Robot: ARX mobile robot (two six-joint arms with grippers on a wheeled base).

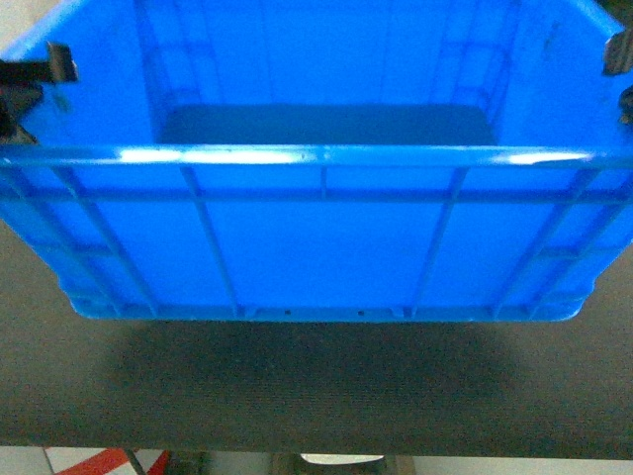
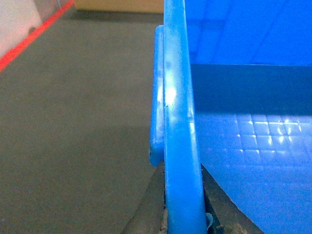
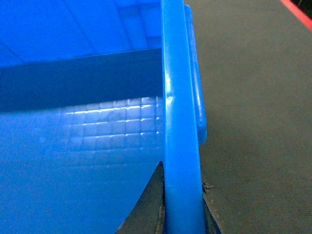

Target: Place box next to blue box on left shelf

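1. A dark grey floor (image 1: 316, 386) fills the lower half of the head view and has a fine, carpet-like texture.
2. A red line (image 2: 34, 36) runs along the grey floor's far left edge in the left wrist view, with a pale surface (image 2: 14, 22) beyond it.
3. A tan board (image 2: 117, 5) lies along the floor's far edge there.
4. Another red strip (image 3: 297, 12) crosses the floor's far right corner in the right wrist view.
5. At the floor's near edge in the head view, a red shape (image 1: 104, 462) shows on a pale ground.
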